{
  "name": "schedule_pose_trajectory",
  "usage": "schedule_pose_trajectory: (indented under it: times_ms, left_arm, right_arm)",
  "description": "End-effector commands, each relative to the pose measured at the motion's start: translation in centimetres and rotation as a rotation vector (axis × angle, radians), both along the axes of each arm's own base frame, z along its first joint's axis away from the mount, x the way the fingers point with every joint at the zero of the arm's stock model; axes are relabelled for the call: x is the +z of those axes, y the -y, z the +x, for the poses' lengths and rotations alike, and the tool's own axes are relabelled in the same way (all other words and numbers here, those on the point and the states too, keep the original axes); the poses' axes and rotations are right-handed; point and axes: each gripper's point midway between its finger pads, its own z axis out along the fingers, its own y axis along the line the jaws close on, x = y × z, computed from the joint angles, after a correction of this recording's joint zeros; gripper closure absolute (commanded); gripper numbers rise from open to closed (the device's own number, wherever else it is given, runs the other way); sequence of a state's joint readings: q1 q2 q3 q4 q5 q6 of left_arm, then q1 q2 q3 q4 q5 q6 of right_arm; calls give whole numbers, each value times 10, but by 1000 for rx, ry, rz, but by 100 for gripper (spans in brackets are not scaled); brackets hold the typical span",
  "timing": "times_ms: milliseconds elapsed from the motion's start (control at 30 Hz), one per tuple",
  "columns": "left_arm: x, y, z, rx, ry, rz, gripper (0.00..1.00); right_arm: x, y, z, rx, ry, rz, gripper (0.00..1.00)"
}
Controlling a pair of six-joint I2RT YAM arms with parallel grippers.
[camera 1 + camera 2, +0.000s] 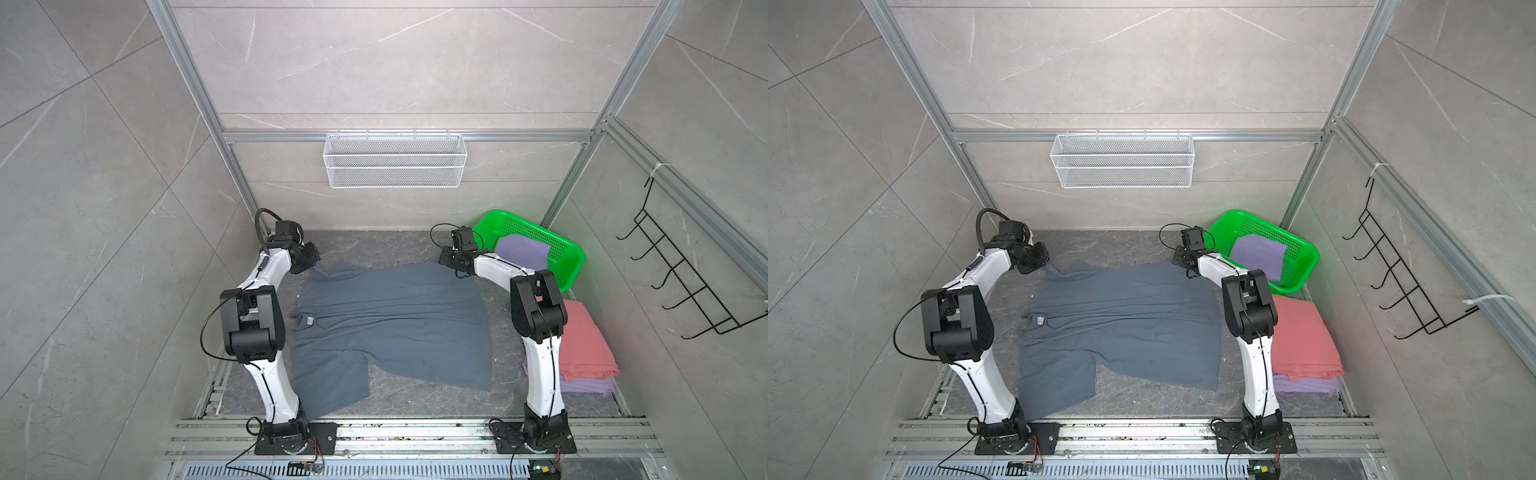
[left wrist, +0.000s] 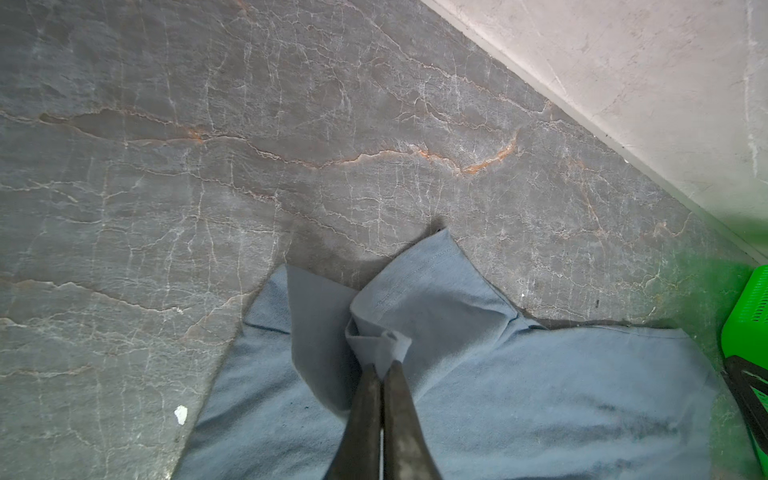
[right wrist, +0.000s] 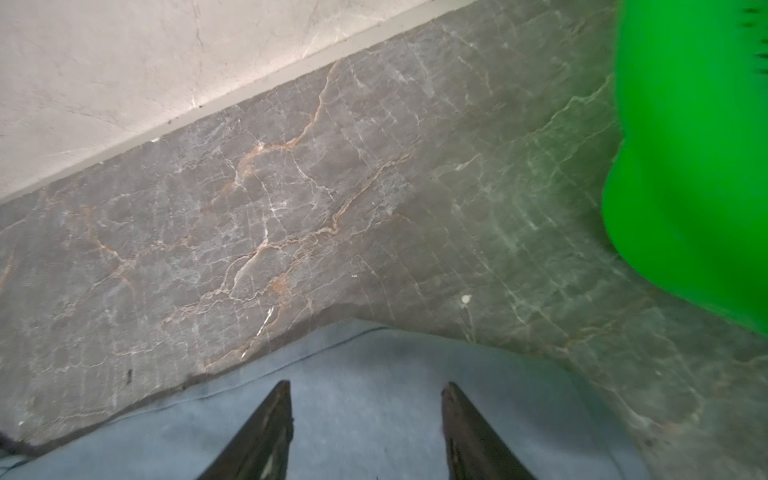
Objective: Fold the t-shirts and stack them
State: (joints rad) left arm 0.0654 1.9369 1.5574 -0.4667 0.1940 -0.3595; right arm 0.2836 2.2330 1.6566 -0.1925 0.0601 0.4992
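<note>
A large slate blue-grey t-shirt (image 1: 390, 324) (image 1: 1125, 324) lies spread on the dark stone table, its white neck label (image 1: 309, 320) towards the left. At its far left corner my left gripper (image 1: 312, 266) (image 2: 384, 365) is shut on a pinched fold of the cloth (image 2: 498, 395). Over the far right corner my right gripper (image 1: 444, 259) (image 3: 365, 386) stands open, holding nothing, with the cloth (image 3: 365, 419) beneath it. A folded salmon-pink t-shirt (image 1: 586, 345) lies on a lavender one (image 1: 590, 384) at the right. Another lavender t-shirt (image 1: 521, 251) sits in the green basket (image 1: 498, 216).
The green basket (image 3: 685, 166) stands close beside my right gripper, and the back wall (image 2: 665, 83) is near both grippers. A white wire basket (image 1: 395, 160) hangs on the back wall. A black hook rack (image 1: 681, 282) hangs at the right. Aluminium rails (image 1: 415, 432) run along the front.
</note>
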Motion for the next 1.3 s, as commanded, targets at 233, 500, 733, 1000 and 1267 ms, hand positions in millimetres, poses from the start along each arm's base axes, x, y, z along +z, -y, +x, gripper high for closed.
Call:
schedule_pose_trajectory:
  times_ms: [233,500,733,1000,1267]
  left_arm:
    - [34,-11,-13,18,66,19,100]
    - [41,-28,-40,80,85,-2,100]
    - [47,-36,-51,114,92,31,100]
    - [49,-35,-53,106,103,22,100]
    - [51,-37,-57,103,103,47,100]
  right_arm:
    - [-56,-21,-82,69,-236,12,45]
    - [-50,-66,-156,177,-264,79,46]
    - [18,-58,-155,125,-147,48,42]
    - [75,-28,-95,34,-1,-45,35]
    - [39,18,-46,-108,-65,-116,37]
